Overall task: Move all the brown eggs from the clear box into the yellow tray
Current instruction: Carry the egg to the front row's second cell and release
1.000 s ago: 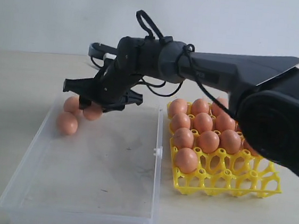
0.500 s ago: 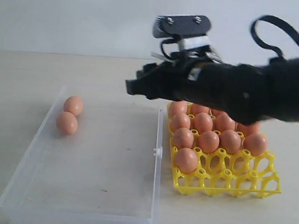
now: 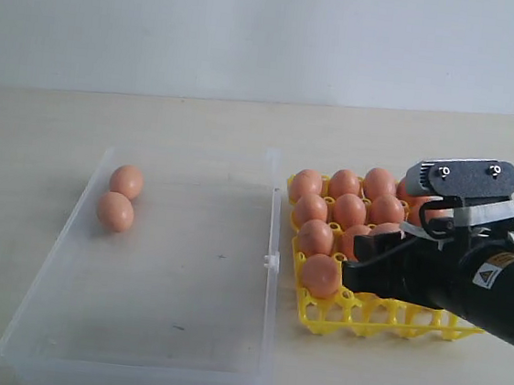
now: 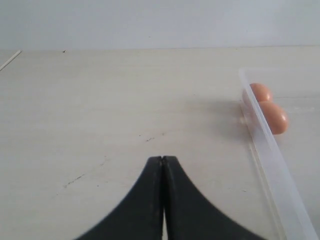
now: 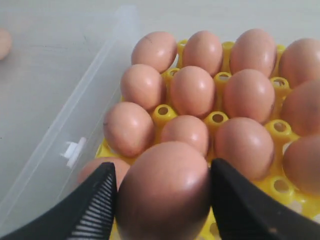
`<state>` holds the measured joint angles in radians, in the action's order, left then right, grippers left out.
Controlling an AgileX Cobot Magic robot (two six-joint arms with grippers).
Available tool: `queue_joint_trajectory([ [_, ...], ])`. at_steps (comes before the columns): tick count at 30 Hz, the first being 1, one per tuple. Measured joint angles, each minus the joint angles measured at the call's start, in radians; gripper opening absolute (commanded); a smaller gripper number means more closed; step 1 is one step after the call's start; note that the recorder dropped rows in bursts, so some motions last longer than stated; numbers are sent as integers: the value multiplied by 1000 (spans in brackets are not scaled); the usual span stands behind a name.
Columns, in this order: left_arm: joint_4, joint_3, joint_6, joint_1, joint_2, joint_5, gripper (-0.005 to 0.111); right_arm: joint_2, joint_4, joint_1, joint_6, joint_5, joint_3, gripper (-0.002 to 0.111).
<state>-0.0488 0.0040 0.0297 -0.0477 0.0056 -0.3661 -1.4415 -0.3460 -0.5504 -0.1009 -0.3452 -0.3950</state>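
From outside, the clear box [image 3: 174,285] lies on the left of the table [image 3: 43,124] with the yellow tray [image 3: 365,320] just beside its right wall. Two brown eggs [image 3: 115,212] sit together in the box's far left corner, touching or nearly so, and the rest of the box floor shows nothing else. The far rows of the tray are packed with eggs, and one more egg sits at its near left. My right arm [image 3: 477,285] reaches in from the right, low over the near half of the tray and hiding some cells. From this view I cannot tell how the jaws stand. From my left wrist, the left gripper [image 4: 163,165] is clenched on nothing, its two black fingers [image 4: 145,200] pressed together over bare table, well apart from the box. The two eggs show at the box's edge. From my right wrist, the right gripper [image 5: 161,170] is grasping one egg [image 5: 162,195] – a finger against each side – above the near rows of the tray. Rows of seated eggs fill the tray beyond it, and the box wall with its small latch tab [image 5: 74,151] runs along the tray's left side.
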Motion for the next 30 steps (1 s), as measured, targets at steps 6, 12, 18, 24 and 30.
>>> queue_joint_trajectory([
  [6, 0, 0, 0, 0, 0, 0, 0, -121, -47, 0, 0, -70, -27, 0],
  [12, 0, 0, 0, 0, 0, 0, 0, -191, -48, 0, 0, -76, -82, 4],
  [18, 0, 0, 0, 0, 0, 0, 0, -216, -48, 0, 0, -81, -94, 37],
  [24, 0, 0, 0, 0, 0, 0, 0, -225, -48, 0, 0, -83, -96, 70],
  [30, 0, 0, 0, 0, 0, 0, 0, -157, -48, 0, -13, -3, -111, 47],
])
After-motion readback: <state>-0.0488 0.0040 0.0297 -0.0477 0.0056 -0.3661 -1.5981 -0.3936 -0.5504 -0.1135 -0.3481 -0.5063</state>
